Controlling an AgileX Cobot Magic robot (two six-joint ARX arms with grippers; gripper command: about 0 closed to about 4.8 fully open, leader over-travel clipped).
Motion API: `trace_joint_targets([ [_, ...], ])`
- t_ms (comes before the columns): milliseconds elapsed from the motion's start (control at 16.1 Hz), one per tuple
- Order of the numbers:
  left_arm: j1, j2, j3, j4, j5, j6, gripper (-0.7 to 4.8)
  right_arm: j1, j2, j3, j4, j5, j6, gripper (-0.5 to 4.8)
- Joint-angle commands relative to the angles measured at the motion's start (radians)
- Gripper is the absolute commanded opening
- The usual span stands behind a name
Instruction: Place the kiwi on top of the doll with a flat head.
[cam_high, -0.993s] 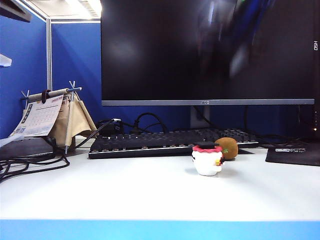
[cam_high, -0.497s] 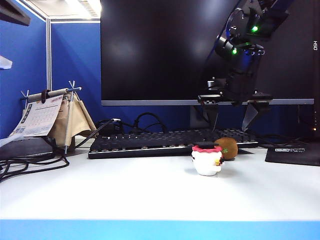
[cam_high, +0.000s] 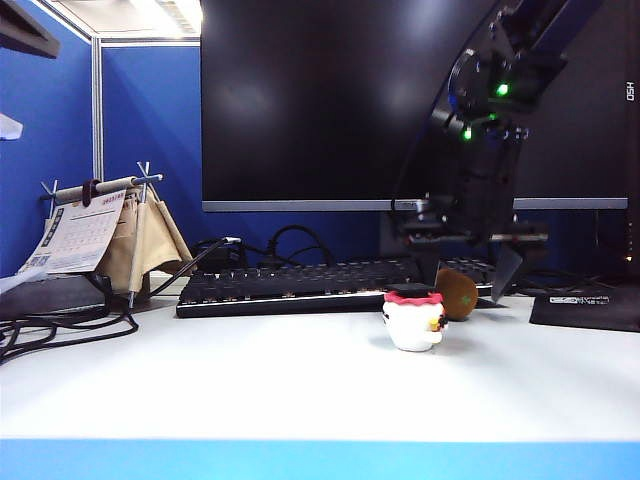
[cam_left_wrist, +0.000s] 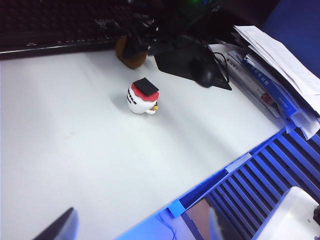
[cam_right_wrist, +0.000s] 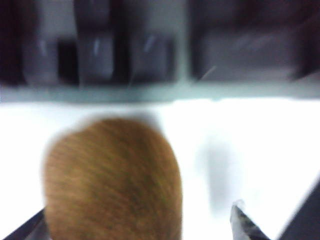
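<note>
We see the kiwi (cam_high: 458, 294) on the table just behind the doll (cam_high: 414, 319), the wide-open right gripper (cam_high: 468, 283) straddling it. The left gripper (cam_left_wrist: 140, 227), also wide, hangs well away. It looks light, fuzzy and bruisable; we'd pinch its middle gently.

A white doll (cam_high: 414, 320) with a red frilly band and flat black top stands on the white bench (cam_high: 250, 385), right of centre. Just behind it, toward the back edge, lies the brown kiwi (cam_high: 455, 293), in front of a black keyboard (cam_high: 300, 283). The right gripper (cam_high: 468, 278) hangs over the kiwi, jaws spread wide to either side of the fruit, green lights glowing on the arm. A dark monitor (cam_high: 320, 100) fills the background; a desk calendar (cam_high: 90, 232) stands near the left edge.
</note>
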Motion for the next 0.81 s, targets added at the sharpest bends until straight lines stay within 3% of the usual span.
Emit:
trace_joint_targets([
  [62, 0.000, 0.001, 0.004, 0.010, -0.003, 0.005, 3.41, 0.002, 0.009, 0.004, 0.013, -0.010, 0.022, 4.79],
  [434, 0.000, 0.001, 0.004, 0.009, -0.003, -0.011, 3.41, -0.001, 0.011, 0.004, 0.087, -0.012, 0.013, 4.79],
  [807, 0.000, 0.001, 0.004, 0.006, 0.013, -0.050, 3.41, -0.002, 0.048, 0.004, 0.075, -0.004, -0.097, 4.79],
])
